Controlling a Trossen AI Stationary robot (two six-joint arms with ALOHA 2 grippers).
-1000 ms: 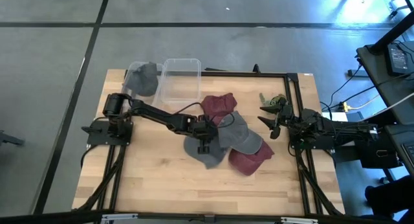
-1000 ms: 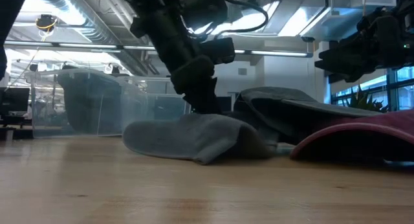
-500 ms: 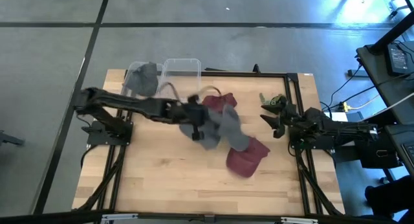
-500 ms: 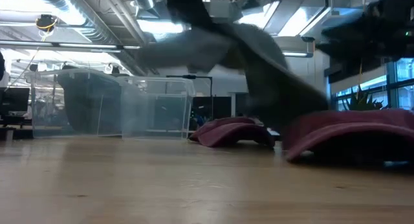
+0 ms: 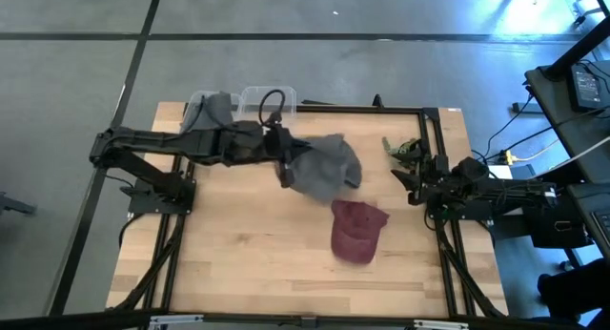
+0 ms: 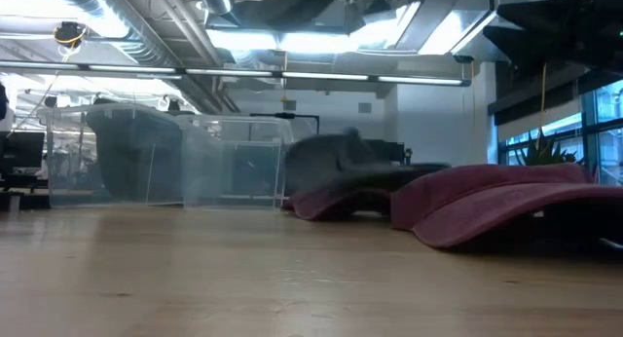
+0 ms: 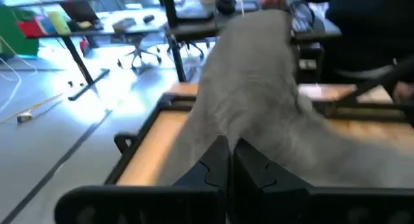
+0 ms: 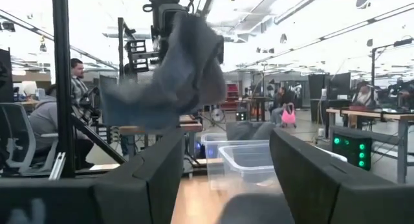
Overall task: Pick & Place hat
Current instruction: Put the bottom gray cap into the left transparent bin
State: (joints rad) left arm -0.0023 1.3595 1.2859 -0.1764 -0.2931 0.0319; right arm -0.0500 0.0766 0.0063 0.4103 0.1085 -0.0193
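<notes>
My left gripper (image 5: pixel 282 159) is over the far middle of the table, beside the clear bins, shut on a grey hat (image 5: pixel 324 168). That hat also shows in the left wrist view (image 7: pixel 259 88) and, hanging in the air, in the right wrist view (image 8: pixel 171 68). A maroon hat (image 5: pixel 357 231) lies on its brim and crown at the table's middle right. A second maroon hat (image 6: pixel 326 203) shows only in the low view, farther back. My right gripper (image 5: pixel 405 168) waits open at the table's right edge. My left gripper pinches the grey hat by an edge (image 7: pixel 223 130) between its two shut fingers (image 7: pixel 213 166). They come at it roughly level from the table's left. The hat is lifted clear of the table and droops away from the fingertips, slack.
Two clear bins stand at the far edge: one (image 5: pixel 270 111) just behind the held hat, another (image 5: pixel 212 116) to its left with a grey hat inside. Black frame rails (image 5: pixel 429 149) run along the right and far sides. Bare wood lies along the near edge (image 5: pixel 267 273).
My left gripper has risen from the table's middle and swung toward the far edge and the bins, carrying the grey hat. The hat has come off the table and off the maroon hats, leaving the near maroon hat uncovered. My right arm has risen a little.
</notes>
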